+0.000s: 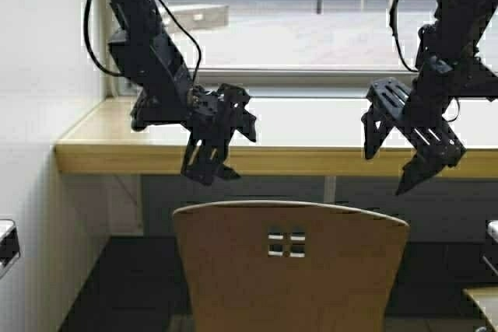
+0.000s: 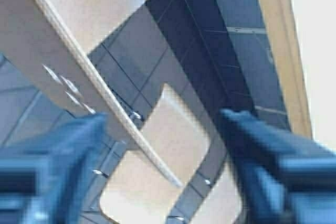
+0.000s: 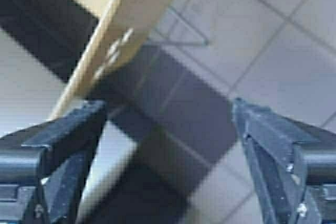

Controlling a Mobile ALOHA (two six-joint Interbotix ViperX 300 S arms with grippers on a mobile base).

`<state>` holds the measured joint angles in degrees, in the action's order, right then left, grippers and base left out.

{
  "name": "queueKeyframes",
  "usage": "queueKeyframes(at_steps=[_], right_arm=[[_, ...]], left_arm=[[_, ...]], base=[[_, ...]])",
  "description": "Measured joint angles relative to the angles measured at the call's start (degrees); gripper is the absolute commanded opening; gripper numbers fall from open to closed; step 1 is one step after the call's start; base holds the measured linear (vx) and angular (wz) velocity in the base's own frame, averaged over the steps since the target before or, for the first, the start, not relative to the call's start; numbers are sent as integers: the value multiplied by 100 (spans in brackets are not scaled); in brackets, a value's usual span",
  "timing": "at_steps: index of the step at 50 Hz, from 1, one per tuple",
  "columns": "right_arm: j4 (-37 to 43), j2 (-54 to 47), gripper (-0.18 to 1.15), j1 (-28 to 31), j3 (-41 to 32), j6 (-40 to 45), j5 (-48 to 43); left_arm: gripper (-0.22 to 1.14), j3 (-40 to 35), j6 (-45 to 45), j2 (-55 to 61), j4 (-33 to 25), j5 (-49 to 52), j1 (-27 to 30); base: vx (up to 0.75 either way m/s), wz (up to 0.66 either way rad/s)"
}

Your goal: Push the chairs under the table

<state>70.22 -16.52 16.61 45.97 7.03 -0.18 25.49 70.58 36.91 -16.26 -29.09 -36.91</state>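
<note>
Chair (image 1: 289, 270) short of counter (image 1: 117, 153); left pincer (image 1: 214, 145), right pincer (image 1: 408, 149) wide, hovering; off-centre shove could twist it.

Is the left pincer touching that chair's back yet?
Apart. In the high view the left pincer hangs open above the chair, with the table's dark underside showing between them.
</note>
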Motion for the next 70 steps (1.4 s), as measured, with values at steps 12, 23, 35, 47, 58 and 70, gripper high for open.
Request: queueKeyframes(at_steps=[12, 23, 35, 47, 58, 70], right_arm=[[1160, -633, 103, -53, -211, 0, -9], [1257, -1002, 103, -26, -536, -18, 123], [1257, -1222, 103, -26, -703, -18, 193], [1257, -1679, 103, 26, -940, -26, 404], [1257, -2004, 103, 35, -1187, -35, 510], [1257, -2312, 103, 26, -1503, -62, 510]], left_arm=[[102, -202, 176, 378, -457, 536, 0], [102, -308, 158, 598, -976, 738, 9], [102, -264, 167, 668, -1151, 861, 18], [102, -229, 149, 773, -1310, 923, 9], [102, -229, 158, 949, -1380, 940, 9], [102, -290, 149, 1125, -1433, 949, 18]], base=[[6, -6], [9, -4], [10, -2], [6, 0], [3, 0], [1, 0]])
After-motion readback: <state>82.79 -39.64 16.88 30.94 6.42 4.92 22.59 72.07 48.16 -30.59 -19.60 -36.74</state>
